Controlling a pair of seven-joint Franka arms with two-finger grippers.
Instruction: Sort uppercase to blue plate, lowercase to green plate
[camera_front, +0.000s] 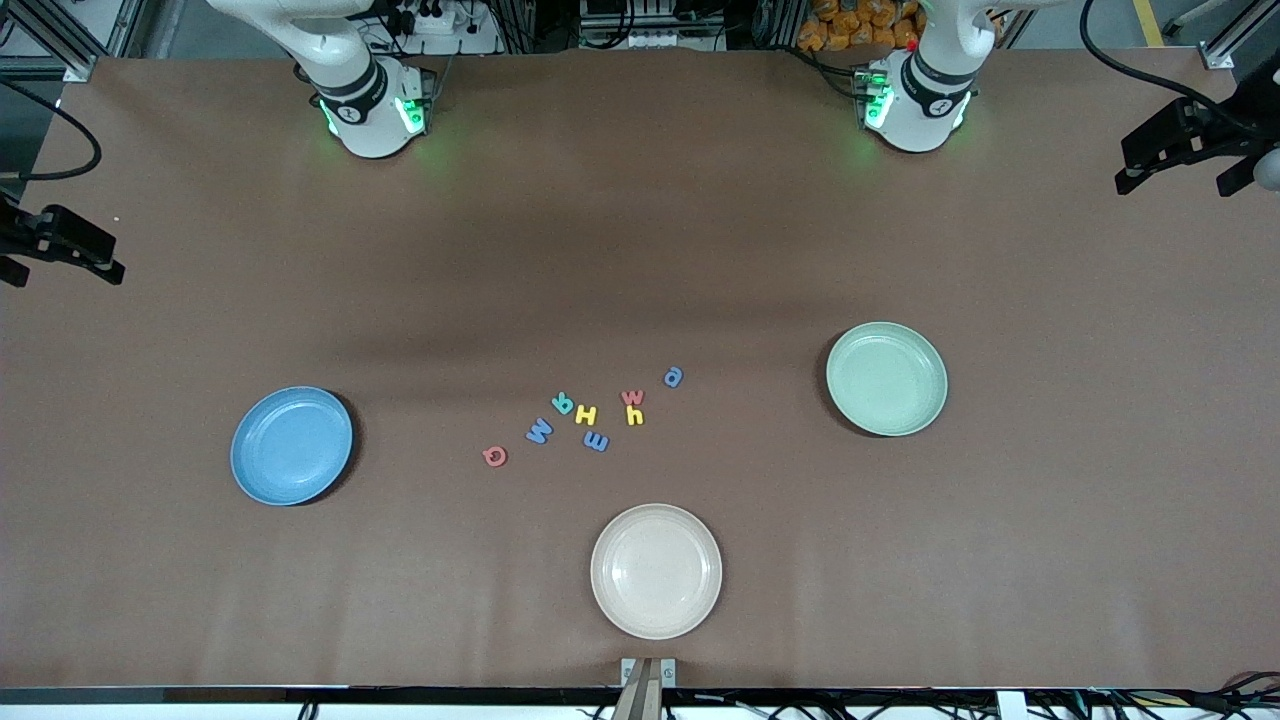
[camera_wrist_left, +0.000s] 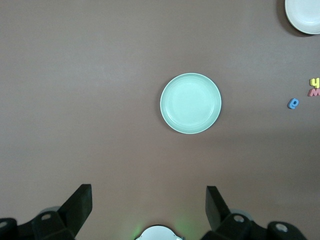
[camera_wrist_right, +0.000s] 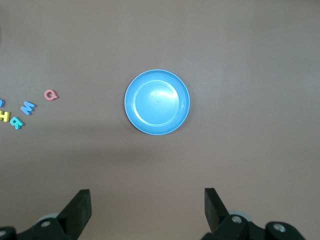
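Eight foam letters clustered on the brown table (camera_front: 640, 200), all placed here against the cream plate (camera_front: 656, 571), itself the thing nearest the front camera.

Red Q (camera_front: 495, 456): farther from the camera than the cream plate, toward the right arm's end; the letter closest to the blue plate.
Angular blue M (camera_front: 540, 431): just beside the Q, a little farther from the camera.
Teal R (camera_front: 563, 403): farther again, near the yellow H.
Yellow H (camera_front: 586, 415): touching or nearly touching the R; cannot tell which.
Rounded blue m (camera_front: 596, 441): the letter nearest the cream plate, just camera-side of the H.
Red w (camera_front: 632, 398) and yellow h (camera_front: 635, 416): paired tightly, h nearer the cream plate.
Blue a (camera_front: 673, 377): farthest of the letters from the cream plate, toward the left arm's end.

Blue plate (camera_front: 291, 445): well apart from the cream plate toward the right arm's end, nothing on it.
Green plate (camera_front: 886, 378): well apart toward the left arm's end, likewise bare.

Left gripper (camera_wrist_left: 149, 207): high above the table, over the stretch between its base and the green plate, jaws spread wide, gripping nothing.
Right gripper (camera_wrist_right: 148, 210): the same posture near the blue plate, jaws released, nothing between them.
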